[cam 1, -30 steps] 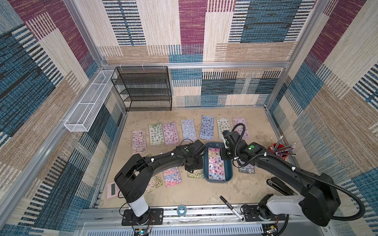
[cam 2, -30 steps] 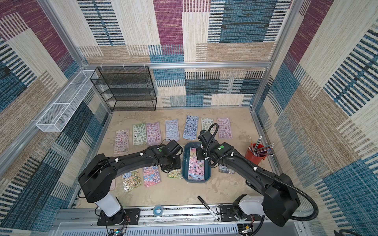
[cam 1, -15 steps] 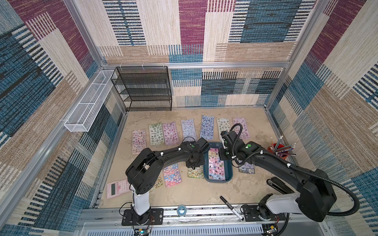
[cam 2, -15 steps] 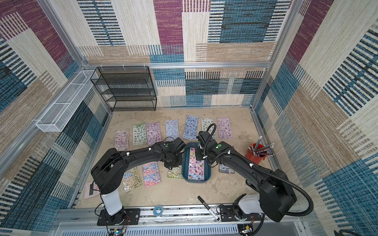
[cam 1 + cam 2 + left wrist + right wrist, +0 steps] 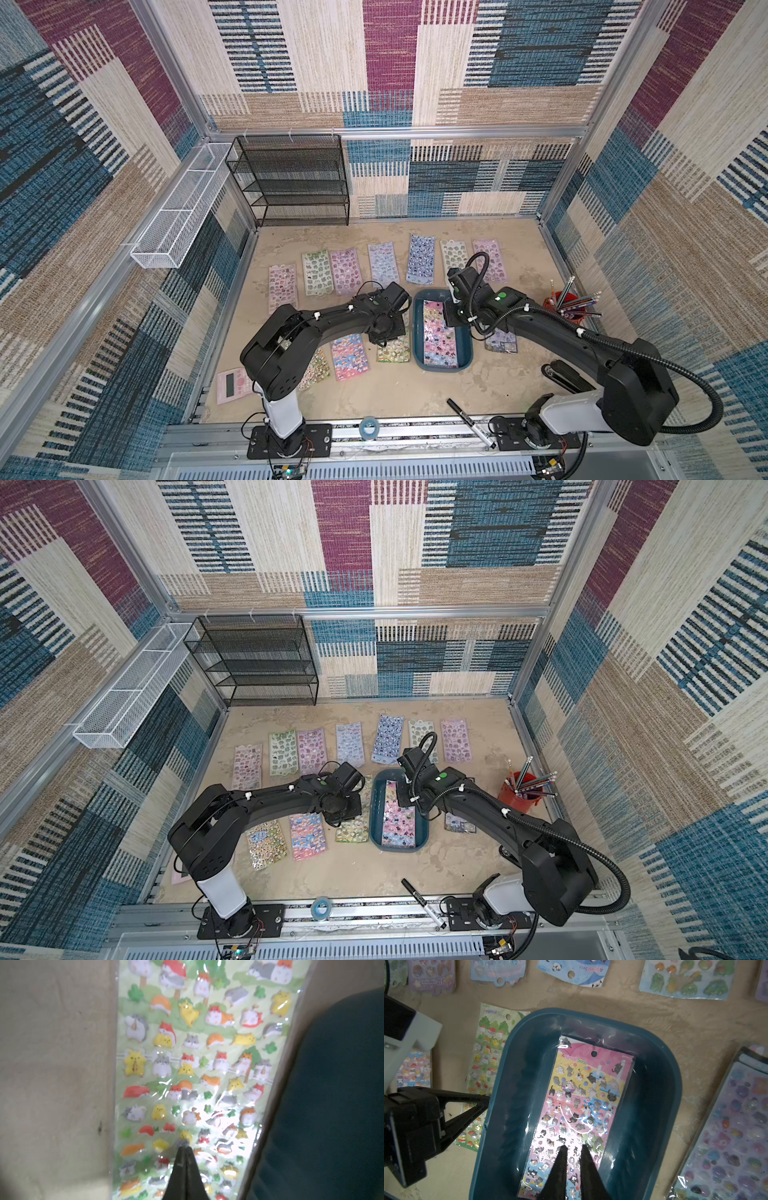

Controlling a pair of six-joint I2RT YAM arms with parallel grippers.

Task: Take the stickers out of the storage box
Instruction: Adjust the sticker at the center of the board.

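One sheet (image 5: 581, 1105) in storage box (image 5: 517, 1095); right gripper (image 5: 573, 1147) slightly parted above; left gripper (image 5: 487, 1098) closed empty outside rim

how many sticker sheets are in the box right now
1: a pink sheet lying flat on the floor of the box, under the right pincer. More could be hidden beneath it.

2 matte-black jointed robots, the left arm (image 5: 332, 320) and the right arm (image 5: 552, 328), have glossy white base housings (image 5: 282, 409) on black plates (image 5: 259, 441) studded with screws. A green dot (image 5: 501, 296) marks the right wrist. White clips pin thin cables along the links, and a ribbed black hose (image 5: 685, 428) trails from the right shoulder. The fingers (image 5: 560, 1167) are black tapering wedges.
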